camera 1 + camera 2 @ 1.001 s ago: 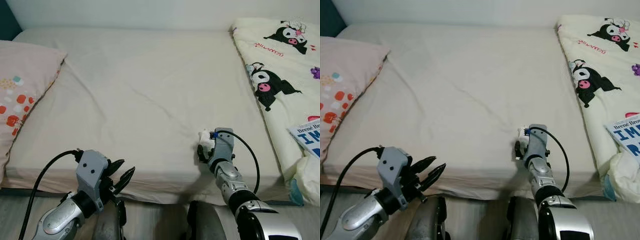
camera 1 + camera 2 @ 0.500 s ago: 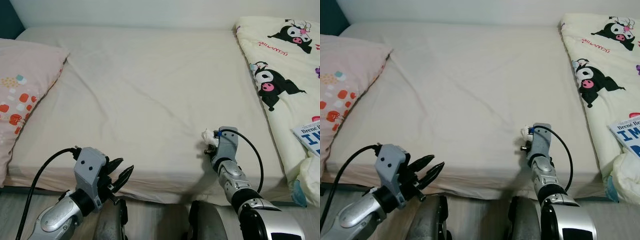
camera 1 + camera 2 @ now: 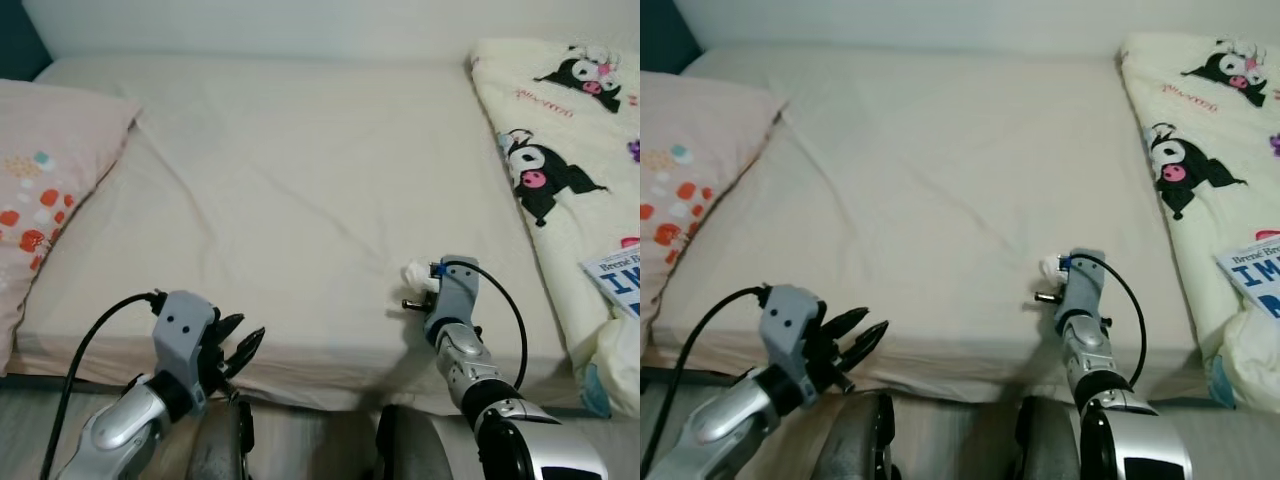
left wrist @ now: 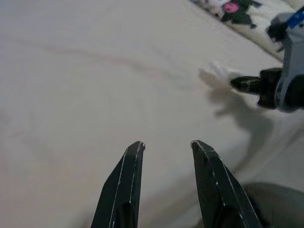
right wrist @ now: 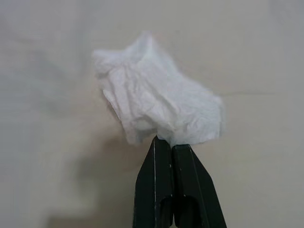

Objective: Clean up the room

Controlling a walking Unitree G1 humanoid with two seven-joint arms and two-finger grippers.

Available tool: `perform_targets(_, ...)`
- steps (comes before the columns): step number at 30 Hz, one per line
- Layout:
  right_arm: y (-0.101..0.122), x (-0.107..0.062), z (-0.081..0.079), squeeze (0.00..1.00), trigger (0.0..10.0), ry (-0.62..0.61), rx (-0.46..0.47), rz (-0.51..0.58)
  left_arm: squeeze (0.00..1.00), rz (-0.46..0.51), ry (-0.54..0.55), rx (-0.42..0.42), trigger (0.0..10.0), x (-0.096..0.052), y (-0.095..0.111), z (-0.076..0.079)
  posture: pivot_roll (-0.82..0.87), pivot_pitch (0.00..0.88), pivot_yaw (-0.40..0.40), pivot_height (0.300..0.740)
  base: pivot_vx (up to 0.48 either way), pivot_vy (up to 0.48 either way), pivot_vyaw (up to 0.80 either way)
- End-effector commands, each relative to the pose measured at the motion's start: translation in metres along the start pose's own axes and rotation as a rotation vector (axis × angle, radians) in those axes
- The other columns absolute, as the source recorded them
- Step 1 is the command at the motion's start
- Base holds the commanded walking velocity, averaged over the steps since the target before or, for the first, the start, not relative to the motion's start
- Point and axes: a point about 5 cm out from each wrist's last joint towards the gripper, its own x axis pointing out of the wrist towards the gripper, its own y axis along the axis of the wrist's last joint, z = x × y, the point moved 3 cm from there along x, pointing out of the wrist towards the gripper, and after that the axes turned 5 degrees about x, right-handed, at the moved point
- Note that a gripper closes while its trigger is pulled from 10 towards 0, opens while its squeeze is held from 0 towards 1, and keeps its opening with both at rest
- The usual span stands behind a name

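Our right gripper pinches a crumpled tissue above the bed — our left gripper, at seven o'clock, gapes.

right gripper fingers pressed together, tips pinching the lower edge of a crumpled white tissue. tissue wad fans out beyond the tips, creased, one corner peaked. behind it a cream bed sheet, smooth with one faint crease line. soft shadow on the sheet beside the tissue; looks lifted just off the sheet, hard to confirm from this angle
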Motion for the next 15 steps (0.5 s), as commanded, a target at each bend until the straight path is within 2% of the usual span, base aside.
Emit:
perform_targets(1,-0.007,-0.004,-0.001,0.0,5.5,0.012,-0.018,0.015,0.0,-0.016,0.016,0.0,10.0,0.003,-0.008,0.0,0.12,0.114,-0.069,0.591,0.0,0.0,0.0)
perform_targets(2,-0.008,-0.006,-0.009,0.0,10.0,0.047,-0.042,0.041,0.0,-0.021,0.04,-0.008,10.0,0.007,-0.01,-0.003,0.11,0.086,-0.071,0.591,0.0,0.0,0.0)
perform_targets(4,-0.012,-0.014,-0.029,0.0,10.0,0.14,-0.07,0.089,0.0,-0.076,0.151,-0.032,10.0,0.014,-0.022,-0.016,0.09,0.051,-0.07,0.591,0.0,0.0,0.0)
perform_targets(5,-0.012,-0.014,-0.029,0.0,10.0,0.14,-0.07,0.089,0.0,-0.076,0.151,-0.032,10.0,0.014,-0.022,-0.016,0.09,0.051,-0.07,0.591,0.0,0.0,0.0)
perform_targets(7,-0.013,-0.026,-0.041,0.0,10.0,0.205,-0.106,0.157,0.0,-0.112,0.29,-0.05,10.0,0.017,-0.03,-0.03,0.08,0.032,-0.073,0.591,0.0,0.0,0.0)
perform_targets(11,-0.015,-0.037,-0.046,0.0,10.0,0.24,-0.125,0.193,0.0,-0.117,0.405,-0.084,10.0,0.019,-0.035,-0.041,0.06,0.004,-0.088,0.591,0.0,0.0,0.0)
perform_targets(15,-0.02,-0.044,-0.05,0.0,10.0,0.266,-0.121,0.186,0.0,-0.121,0.449,-0.078,10.0,0.023,-0.038,-0.045,0.06,0.0,-0.093,0.591,0.0,0.0,0.0)
